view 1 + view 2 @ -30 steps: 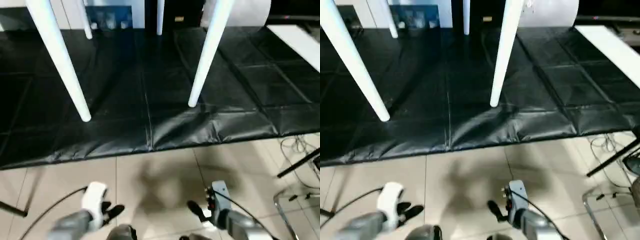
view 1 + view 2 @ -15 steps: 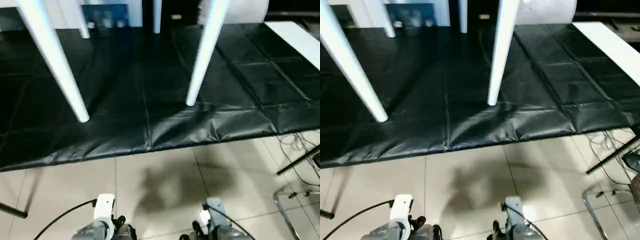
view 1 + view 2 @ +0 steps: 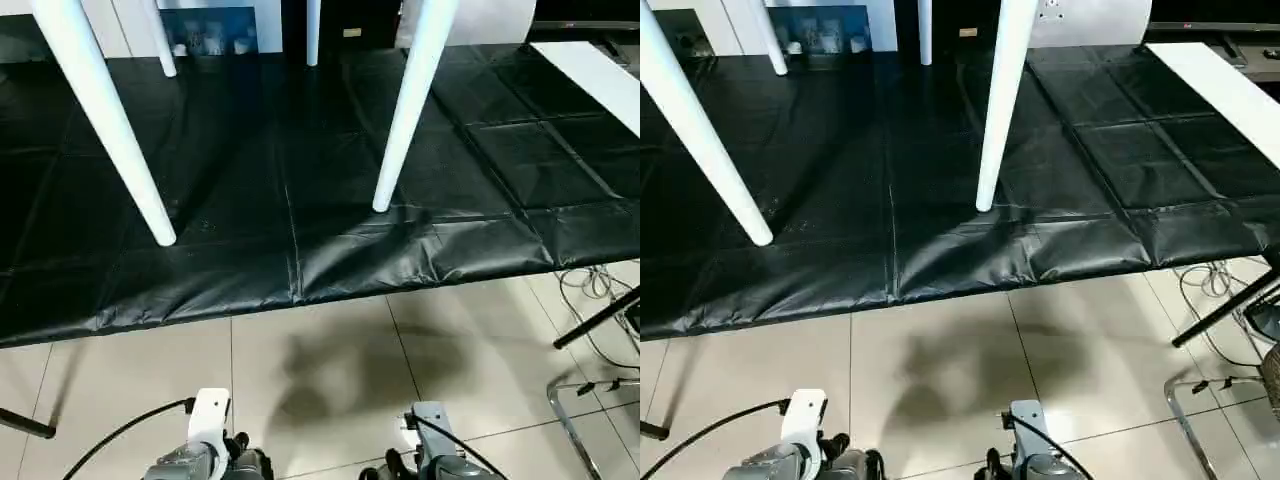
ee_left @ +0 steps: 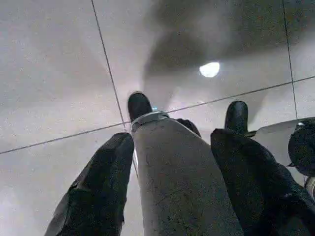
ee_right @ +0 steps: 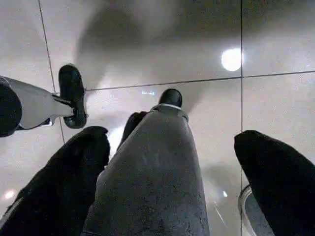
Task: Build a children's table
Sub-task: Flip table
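On the black mat (image 3: 300,200), near its front edge, table legs (image 3: 400,110) stand feet down — prob. assembled and upright. Both pincers hang low over floor tiles, left pincer (image 4: 174,162) & right pincer (image 5: 172,162) spread wide, holding nothing.

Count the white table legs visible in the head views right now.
4. The near left leg and near right leg stand on the black mat; the far left leg and far right leg show partly, tops cropped.
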